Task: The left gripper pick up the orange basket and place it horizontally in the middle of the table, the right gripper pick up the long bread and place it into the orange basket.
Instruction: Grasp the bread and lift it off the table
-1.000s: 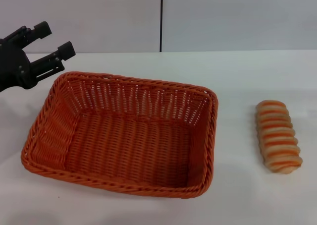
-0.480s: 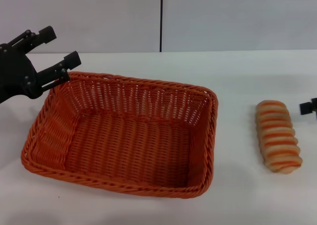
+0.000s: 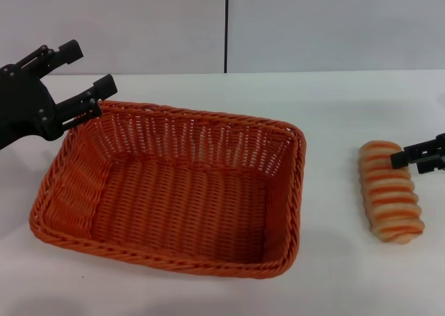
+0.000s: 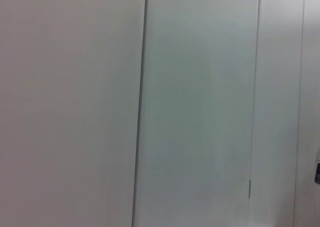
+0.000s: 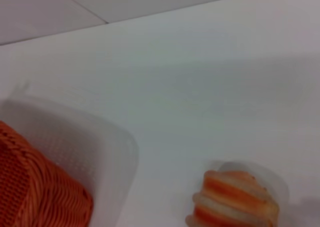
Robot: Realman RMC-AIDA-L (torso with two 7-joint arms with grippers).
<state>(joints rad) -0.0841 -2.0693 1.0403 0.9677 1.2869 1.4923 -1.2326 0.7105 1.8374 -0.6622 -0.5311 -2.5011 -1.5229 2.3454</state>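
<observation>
The right gripper (image 3: 421, 155) has come in from the table's right edge and now hangs over the far end of the long bread (image 3: 391, 191), holding nothing; how far it gapes I cannot tell. Basket placement looks finished: the orange basket (image 3: 170, 186) sits mid-table (image 3: 334, 107). The left gripper (image 3: 81, 76) hovers spread and empty above the basket's far left corner.

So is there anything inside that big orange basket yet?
No. The orange basket shows only its bare woven floor; the long bread lies on the table beside it. The near wall's inner face is hidden.
</observation>
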